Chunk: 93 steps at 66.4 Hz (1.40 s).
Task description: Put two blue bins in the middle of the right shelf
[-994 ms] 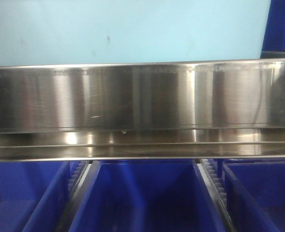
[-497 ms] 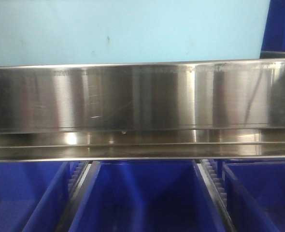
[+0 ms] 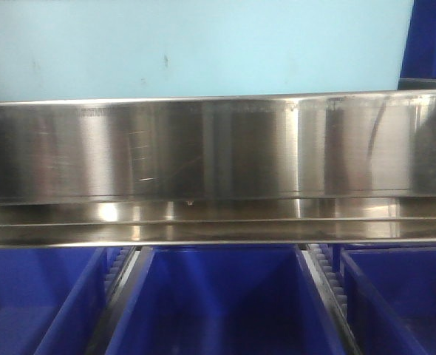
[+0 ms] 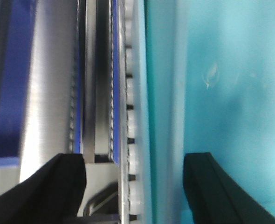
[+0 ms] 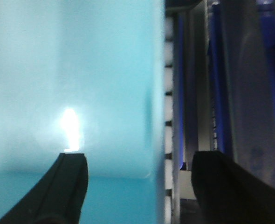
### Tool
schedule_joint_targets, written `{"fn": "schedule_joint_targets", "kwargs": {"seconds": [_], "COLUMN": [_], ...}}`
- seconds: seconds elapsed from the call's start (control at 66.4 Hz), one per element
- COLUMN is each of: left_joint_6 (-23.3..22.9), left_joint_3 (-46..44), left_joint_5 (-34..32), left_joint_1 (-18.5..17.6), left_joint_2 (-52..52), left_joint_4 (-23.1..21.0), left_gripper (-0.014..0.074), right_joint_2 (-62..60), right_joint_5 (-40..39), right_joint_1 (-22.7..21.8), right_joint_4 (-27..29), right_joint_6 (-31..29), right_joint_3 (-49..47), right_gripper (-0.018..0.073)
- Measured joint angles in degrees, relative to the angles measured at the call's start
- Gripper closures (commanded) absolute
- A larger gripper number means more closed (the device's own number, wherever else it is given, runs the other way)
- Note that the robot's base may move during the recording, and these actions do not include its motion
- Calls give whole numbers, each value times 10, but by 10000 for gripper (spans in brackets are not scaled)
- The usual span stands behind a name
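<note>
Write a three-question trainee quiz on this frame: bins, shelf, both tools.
1. Multiple choice: in the front view, how many blue bins show below the steel shelf edge? A) one B) three C) five
2. True or false: the left tool is shut on a blue bin.
3. Fill in: the right tool is ____, with nothing between its fingers.
Key: 1 B; 2 false; 3 open.
</note>
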Motion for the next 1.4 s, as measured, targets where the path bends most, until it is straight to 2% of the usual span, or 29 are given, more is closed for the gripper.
{"fn": "schedule_joint_targets", "kwargs": {"seconds": [0.136, 0.286, 0.407, 1.311, 1.401], "left_joint_6": [1, 1, 2, 5, 5], "left_joint_3": [0, 1, 3, 22, 22], "left_joint_5": [5, 7, 7, 7, 7], "left_joint_1": [0, 0, 0, 0, 0], "left_joint_2": [7, 7, 7, 7, 7], "left_joint_4": [-9, -12, -13, -23, -26], "left_gripper": [238, 238, 238, 238, 259], "right_joint_2": [18, 34, 36, 45, 45], "right_joint_5": [0, 1, 1, 2, 2], "right_joint_1": [-6, -37, -50, -50, -50], "right_joint_4": [29, 59, 63, 71, 71], "right_joint_6": [-12, -15, -21, -46, -46], "right_joint_3": [0, 0, 0, 0, 0], "right_gripper": [198, 199, 199, 199, 210]}}
